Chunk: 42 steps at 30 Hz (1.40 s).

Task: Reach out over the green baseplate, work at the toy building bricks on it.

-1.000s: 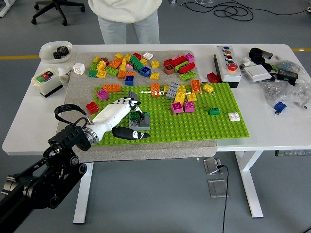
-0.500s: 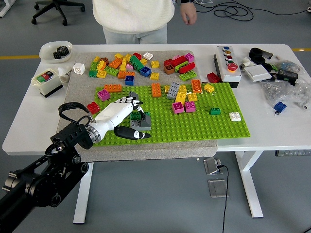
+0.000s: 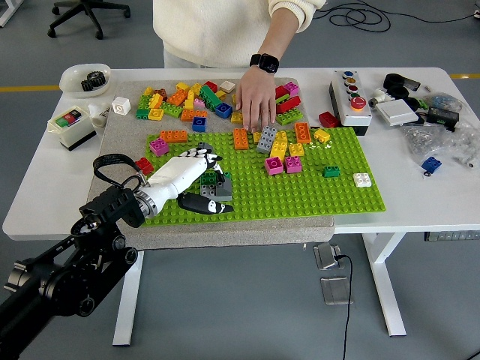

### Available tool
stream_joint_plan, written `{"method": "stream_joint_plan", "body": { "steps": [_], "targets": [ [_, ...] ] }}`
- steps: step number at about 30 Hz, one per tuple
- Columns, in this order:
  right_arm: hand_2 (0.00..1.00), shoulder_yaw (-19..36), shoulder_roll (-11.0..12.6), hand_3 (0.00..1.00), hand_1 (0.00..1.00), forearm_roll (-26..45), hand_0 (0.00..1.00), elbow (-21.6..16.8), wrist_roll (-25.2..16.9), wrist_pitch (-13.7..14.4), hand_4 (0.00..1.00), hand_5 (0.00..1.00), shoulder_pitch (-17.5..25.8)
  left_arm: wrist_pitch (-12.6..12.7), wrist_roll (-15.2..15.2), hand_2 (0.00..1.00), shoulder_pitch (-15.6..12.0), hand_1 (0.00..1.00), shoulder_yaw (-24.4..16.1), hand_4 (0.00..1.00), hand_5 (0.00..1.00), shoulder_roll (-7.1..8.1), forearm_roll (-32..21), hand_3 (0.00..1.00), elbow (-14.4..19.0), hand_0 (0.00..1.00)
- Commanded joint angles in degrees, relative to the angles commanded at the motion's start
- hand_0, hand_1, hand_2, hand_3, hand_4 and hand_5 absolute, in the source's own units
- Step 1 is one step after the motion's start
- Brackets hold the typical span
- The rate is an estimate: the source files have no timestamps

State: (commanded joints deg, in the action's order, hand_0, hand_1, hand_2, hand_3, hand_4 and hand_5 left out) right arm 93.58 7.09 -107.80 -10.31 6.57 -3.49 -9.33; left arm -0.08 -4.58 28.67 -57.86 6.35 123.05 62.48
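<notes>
Left robot hand [image 3: 196, 178] is lying over the near-left part of the green baseplate [image 3: 322, 196], fingers loosely curling around a grey-and-green brick stack [image 3: 213, 184]; firm grip unclear. A person's hand [image 3: 256, 99] is pressing on bricks [image 3: 270, 142] at the baseplate's far edge.

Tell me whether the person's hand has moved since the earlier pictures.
Yes. The person's hand has come down from beyond the table's far edge and now rests over the bricks at the far edge of the green baseplate, beside the orange brick.

Bright, even overhead light — soft shadows, sharp throughout
</notes>
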Motion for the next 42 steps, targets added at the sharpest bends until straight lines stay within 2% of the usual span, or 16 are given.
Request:
{"method": "stream_joint_plan", "body": {
  "steps": [14,25,26,34,42],
  "targets": [
    [0.678,0.02,0.01,0.600,0.643,-0.01,0.740,0.00,-0.02,0.01,0.804,0.528,0.13,0.29,-0.76,0.902,-0.74,0.979,-2.23,0.998,0.549,0.19,-2.65,0.597,2.01,0.998],
    [0.679,-0.03,0.05,0.599,0.643,-0.27,0.740,0.00,-0.03,-0.07,0.804,0.528,0.18,0.47,-0.67,0.886,-1.36,0.962,-5.76,0.998,0.549,1.26,-3.38,0.606,4.69,0.998],
    [0.679,-0.05,0.05,0.599,0.644,-0.27,0.741,0.00,-0.03,-0.07,0.803,0.528,0.18,0.49,-0.69,0.858,-1.44,0.932,-5.96,0.998,0.555,1.36,-3.45,0.677,4.97,0.998],
    [0.678,0.23,0.38,0.599,0.644,-0.68,0.740,0.00,-0.04,-0.17,0.803,0.528,0.07,0.80,-0.70,0.848,-1.97,0.922,-8.00,0.998,0.558,2.32,-4.13,0.703,8.03,0.998],
    [0.678,0.78,0.68,0.599,0.643,-0.89,0.741,0.00,-0.08,-0.18,0.803,0.527,-0.04,1.04,-0.64,0.844,-1.98,0.917,-8.67,0.998,0.559,2.56,-4.21,0.718,9.25,0.998]
  ]
}}
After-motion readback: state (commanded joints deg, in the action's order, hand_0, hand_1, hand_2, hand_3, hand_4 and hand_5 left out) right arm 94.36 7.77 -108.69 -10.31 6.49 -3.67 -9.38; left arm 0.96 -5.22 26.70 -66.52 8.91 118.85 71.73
